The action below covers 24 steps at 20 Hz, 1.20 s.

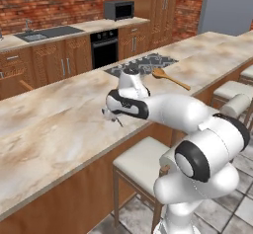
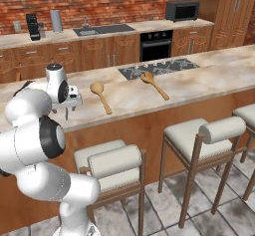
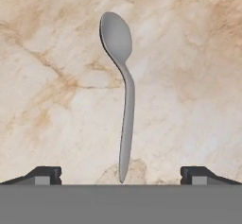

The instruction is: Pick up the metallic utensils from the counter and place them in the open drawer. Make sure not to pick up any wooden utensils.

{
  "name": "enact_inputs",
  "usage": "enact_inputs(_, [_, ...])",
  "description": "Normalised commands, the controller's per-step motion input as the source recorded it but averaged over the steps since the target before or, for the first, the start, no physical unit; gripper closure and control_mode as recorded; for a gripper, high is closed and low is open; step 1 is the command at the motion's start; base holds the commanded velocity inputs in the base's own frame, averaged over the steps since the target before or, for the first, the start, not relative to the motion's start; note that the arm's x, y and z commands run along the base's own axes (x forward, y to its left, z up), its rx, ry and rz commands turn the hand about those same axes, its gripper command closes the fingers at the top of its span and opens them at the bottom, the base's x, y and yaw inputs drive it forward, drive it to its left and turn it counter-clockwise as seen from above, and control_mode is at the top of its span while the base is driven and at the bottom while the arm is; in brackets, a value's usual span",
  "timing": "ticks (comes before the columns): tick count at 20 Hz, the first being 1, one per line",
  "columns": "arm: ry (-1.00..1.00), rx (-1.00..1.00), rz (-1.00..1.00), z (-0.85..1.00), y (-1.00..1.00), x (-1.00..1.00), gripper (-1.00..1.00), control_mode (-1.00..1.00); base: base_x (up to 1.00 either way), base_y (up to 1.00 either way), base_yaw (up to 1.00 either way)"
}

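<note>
**Silver spoon under a spread claw on the marbled counter**

Beige marbled stone runs the length of the counter [image 2: 199, 78], with brown cabinet fronts below it and a red brick wall behind the far kitchen run. Going left to right in the right base view: the gripper [image 2: 67, 111] hangs just above the counter near its front edge, then one wooden spoon [image 2: 101, 96] lies flat on the stone nearby, then a second wooden spoon [image 2: 154, 84] lies with its bowl touching the edge of the black cooktop [image 2: 159, 68]. Cushioned stools [image 2: 199, 140] stand along the front of the counter, below the top and clear of the work surface.

In the hand view the silver spoon [image 3: 122, 93] lies flat on bare stone, its bowl towards the top of the picture and the tip of its handle ending midway between the two fingertips [image 3: 45, 175]. The claw is spread wide, one tip well to either side of the handle, touching nothing. No other thing lies beside the spoon there.

In the left base view the gripper [image 1: 112, 117] points down at the counter, and a wooden spoon [image 1: 170, 79] lies further right by the cooktop.
</note>
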Motion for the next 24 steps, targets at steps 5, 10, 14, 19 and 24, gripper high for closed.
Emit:
enact_inputs(5, [0.0, 0.0, 0.0, -0.22, 0.18, 0.33, -1.0, -1.0, 0.0, 0.0, 0.0])
enact_inputs(10, [0.0, 0.0, 0.0, -0.12, 0.11, 0.45, -1.0, -1.0, 0.0, 0.0, 0.0])
enact_inputs(14, [0.0, 0.0, 0.0, -0.06, 0.01, 0.46, -1.0, -1.0, 0.0, 0.0, 0.0])
enact_inputs(19, [0.0, 0.0, 0.0, 0.0, 0.0, 0.19, -1.0, -1.0, 0.0, 0.0, 0.0])
enact_inputs(24, [0.0, 0.0, 0.0, -0.1, 0.0, 0.0, -1.0, -1.0, 0.0, 0.0, 0.0])
